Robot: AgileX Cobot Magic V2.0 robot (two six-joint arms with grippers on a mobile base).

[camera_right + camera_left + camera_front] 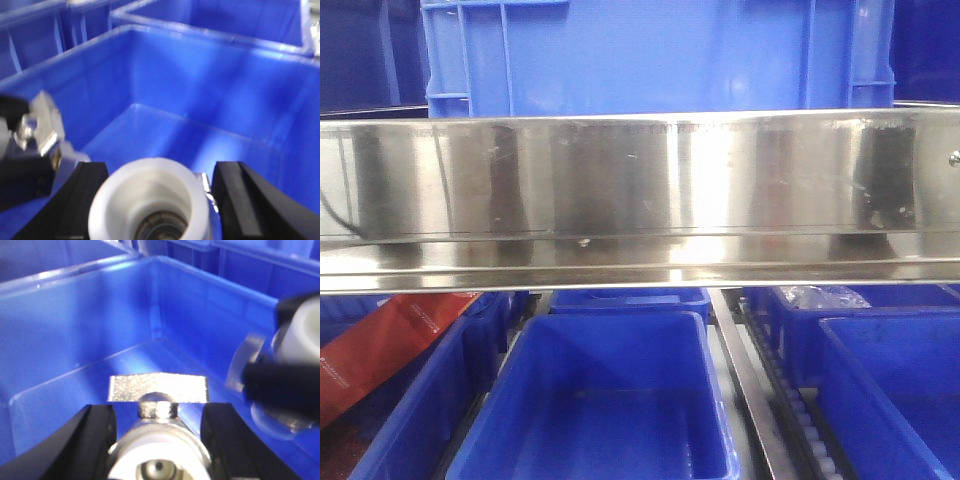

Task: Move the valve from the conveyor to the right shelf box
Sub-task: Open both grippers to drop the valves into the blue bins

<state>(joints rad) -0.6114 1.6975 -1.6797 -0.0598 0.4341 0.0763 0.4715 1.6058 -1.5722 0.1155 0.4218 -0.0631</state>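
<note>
**Two valves held over a blue bin**

Left claw (160,412) is closed on the left valve (159,460), fingers flanking its body, with the silver lever plate (157,388) jutting forward. The body is metal with a white plastic end: probably dense, rigid and slick on the plated faces. Best held across the body, not by the lever.

Right claw (160,172) likewise clamps the right valve (147,195), white socket towards the camera.

Both hang inside the blue bin (100,315), above its floor. The plastic is smooth and hard, so a drop would likely bounce. Neighbouring bins (210,15) crowd close, and a steel shelf rail (640,190) crosses the front view.
</note>
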